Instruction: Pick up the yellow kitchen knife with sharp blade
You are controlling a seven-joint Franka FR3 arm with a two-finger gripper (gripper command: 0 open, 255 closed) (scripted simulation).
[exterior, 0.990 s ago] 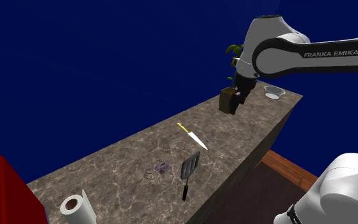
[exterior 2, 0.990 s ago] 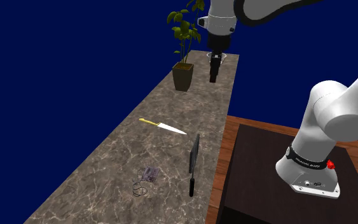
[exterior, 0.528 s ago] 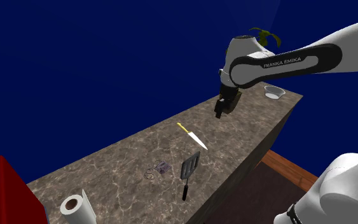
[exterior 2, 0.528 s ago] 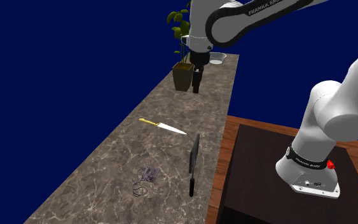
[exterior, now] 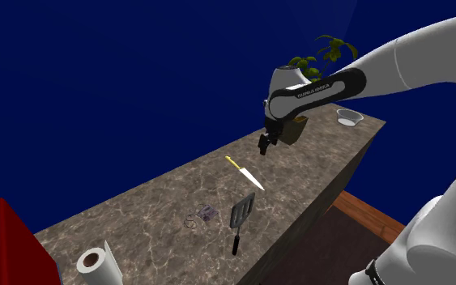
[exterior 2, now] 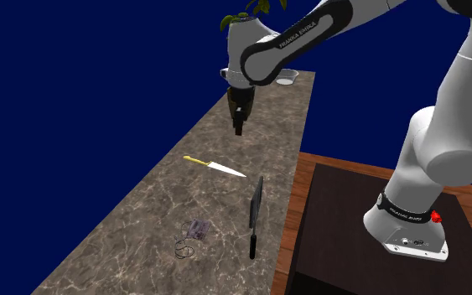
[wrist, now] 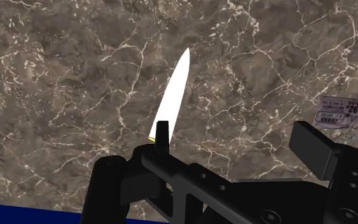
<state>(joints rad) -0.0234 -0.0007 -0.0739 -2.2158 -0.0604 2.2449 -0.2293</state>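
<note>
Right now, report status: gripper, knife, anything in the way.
Gripper open, empty, hovering above counter. Knife flat on counter, not yet grasped. Spatula lies nearby, apart from it.

From the shoulder: looks down from high off the long edge of the marbled worktop (exterior: 161, 202), facing toward 10 o'clock, fairly far off. From the second exterior spot: looks along that worktop toward 12 o'clock, past the dark stand (exterior 2: 343, 218) at 4 o'clock. From the wrist: looks straight down past the fingers (wrist: 163, 137), close. Shares the yellow-handled knife (exterior: 245, 173) across all three.
</note>
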